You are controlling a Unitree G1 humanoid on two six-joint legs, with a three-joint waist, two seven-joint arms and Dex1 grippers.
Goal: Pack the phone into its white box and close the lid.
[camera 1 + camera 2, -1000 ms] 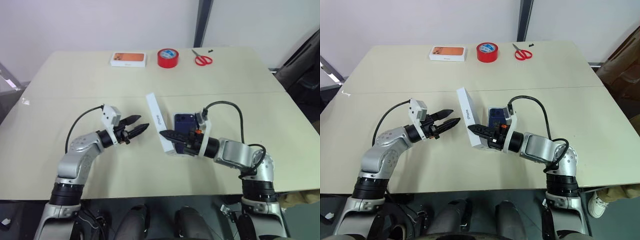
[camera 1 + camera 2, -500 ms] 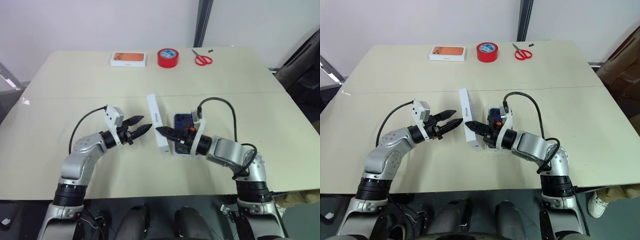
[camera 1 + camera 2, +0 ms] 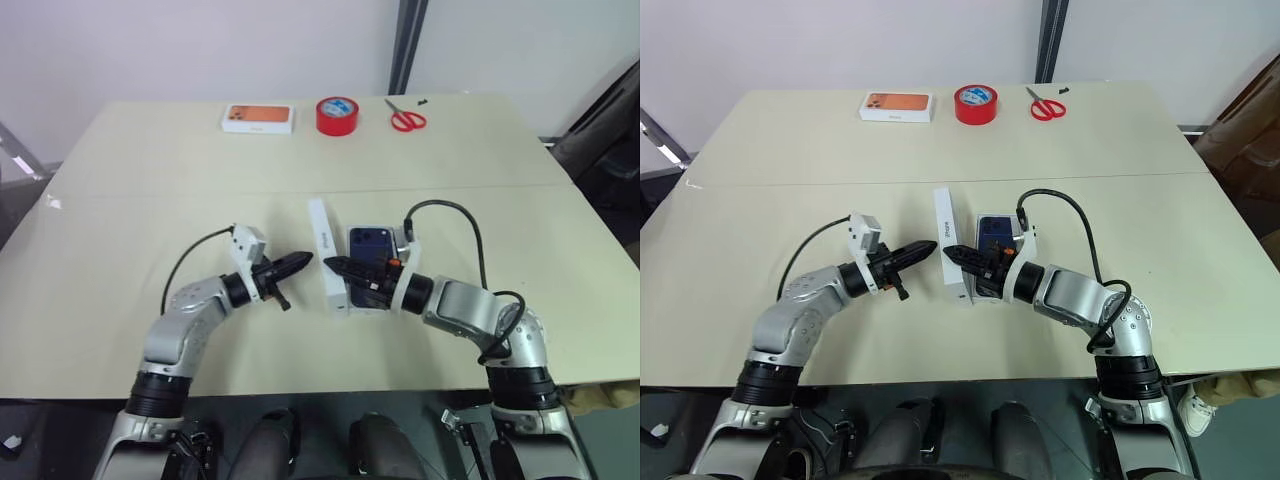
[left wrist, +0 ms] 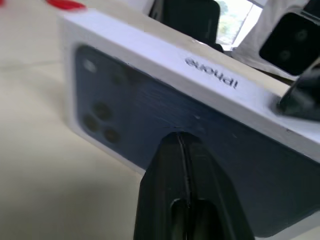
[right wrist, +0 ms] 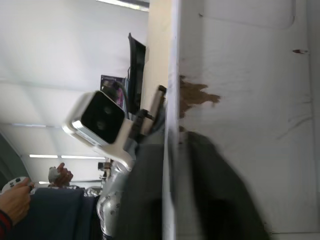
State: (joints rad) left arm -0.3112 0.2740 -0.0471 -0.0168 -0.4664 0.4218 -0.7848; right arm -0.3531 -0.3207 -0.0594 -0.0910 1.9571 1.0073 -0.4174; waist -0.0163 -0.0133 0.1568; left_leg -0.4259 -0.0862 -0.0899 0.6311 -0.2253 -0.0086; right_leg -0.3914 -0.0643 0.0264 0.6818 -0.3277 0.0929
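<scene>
The dark blue phone (image 3: 372, 240) lies in the white box (image 3: 352, 304) at the table's middle. The lid (image 3: 324, 250) stands on its long edge along the box's left side, its white inside towards the phone. The lid's outer face (image 4: 150, 115) carries a dark blue phone picture. My left gripper (image 3: 300, 262) is shut, and its tip (image 4: 176, 137) is just short of that printed face. My right gripper (image 3: 338, 266) reaches over the box from the right. Its jaws stand slightly open on either side of the lid's wall (image 5: 172, 100).
At the table's far edge lie a white box with an orange picture (image 3: 257, 118), a red tape roll (image 3: 336, 115) and red scissors (image 3: 405, 120). A person's hand (image 5: 15, 197) appears in the background of the right wrist view.
My left gripper has shut and moved right until its tip is close to the lid. The lid now stands more upright and closer to the box. The right gripper's jaws have parted.
</scene>
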